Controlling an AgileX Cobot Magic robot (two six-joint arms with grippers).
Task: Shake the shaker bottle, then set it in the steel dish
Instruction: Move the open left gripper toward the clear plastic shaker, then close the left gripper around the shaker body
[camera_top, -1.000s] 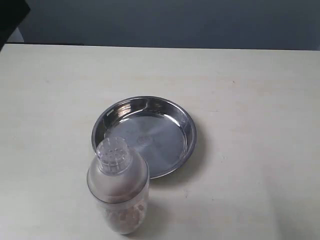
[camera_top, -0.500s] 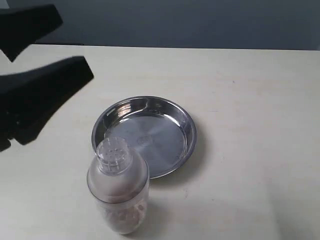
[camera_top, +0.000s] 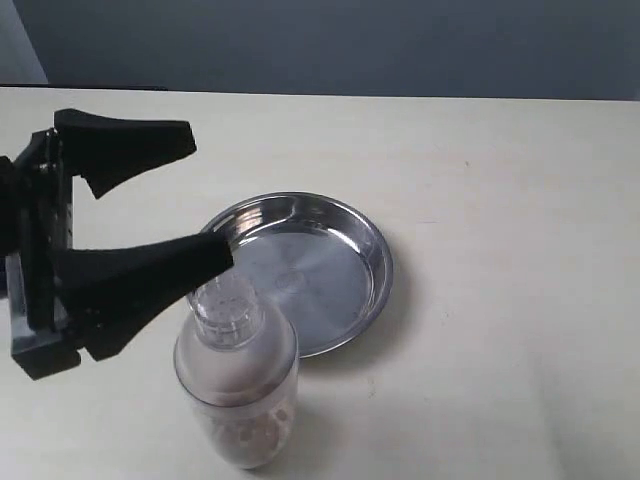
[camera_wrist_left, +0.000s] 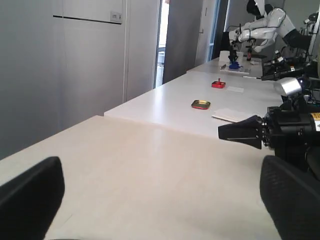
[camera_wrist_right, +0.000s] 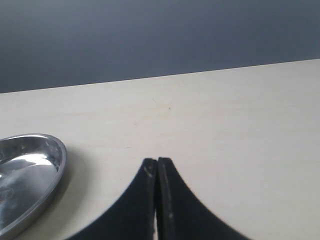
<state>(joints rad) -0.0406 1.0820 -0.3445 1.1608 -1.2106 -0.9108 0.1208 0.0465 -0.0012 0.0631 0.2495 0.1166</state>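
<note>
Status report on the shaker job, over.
Left gripper open by bottle, no grip. Right gripper shut, empty. Bottle upright beside empty dish. Path clear.

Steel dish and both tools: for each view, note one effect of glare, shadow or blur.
Exterior view: glare streaks the steel dish, soft shadow along its right rim; left wrist view: the left tool looks soft-edged, out of focus; right wrist view: the shut right tool is a flat black silhouette.
</note>
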